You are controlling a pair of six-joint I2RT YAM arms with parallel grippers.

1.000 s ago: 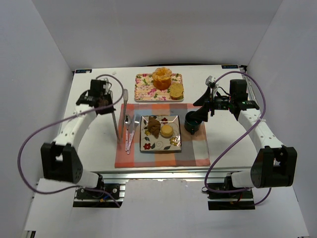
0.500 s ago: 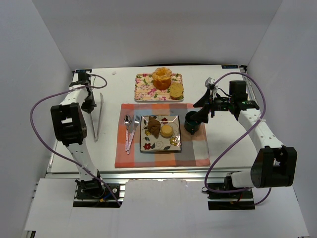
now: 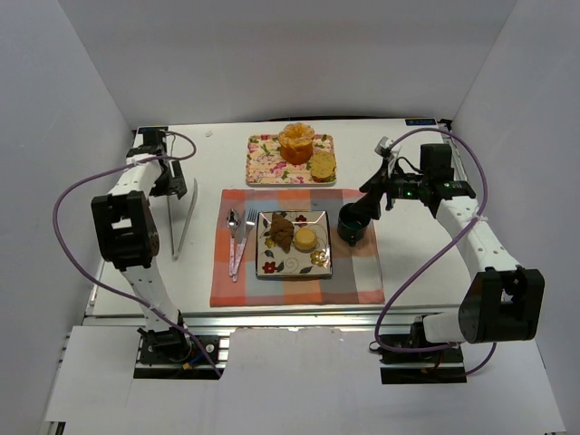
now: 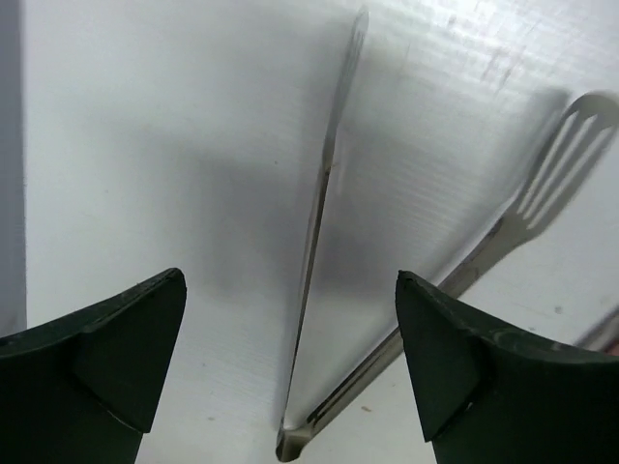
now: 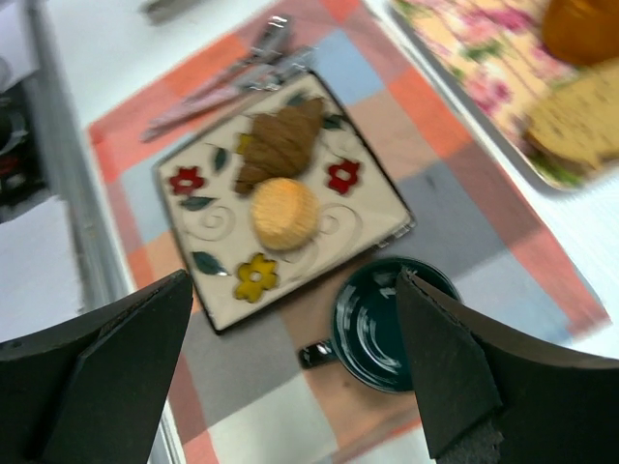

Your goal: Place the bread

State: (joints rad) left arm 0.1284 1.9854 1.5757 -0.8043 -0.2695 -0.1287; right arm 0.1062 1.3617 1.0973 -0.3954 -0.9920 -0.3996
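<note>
At far left the left gripper, jaws released over the tongs, should rise straight clear; the bread sits on the central plate, near the right gripper, likewise spread and empty.

A brown croissant and a round golden bun are lying just beside each other on the square flower-painted plate, croissant farther back.

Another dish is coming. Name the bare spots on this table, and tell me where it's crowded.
Free: the white table right of the placemat; the back-left patch between the tongs and the floral tray; the placemat's near edge in front of the plate. Crowded: the placemat's middle, where cutlery, plate and cup sit side by side.
</note>
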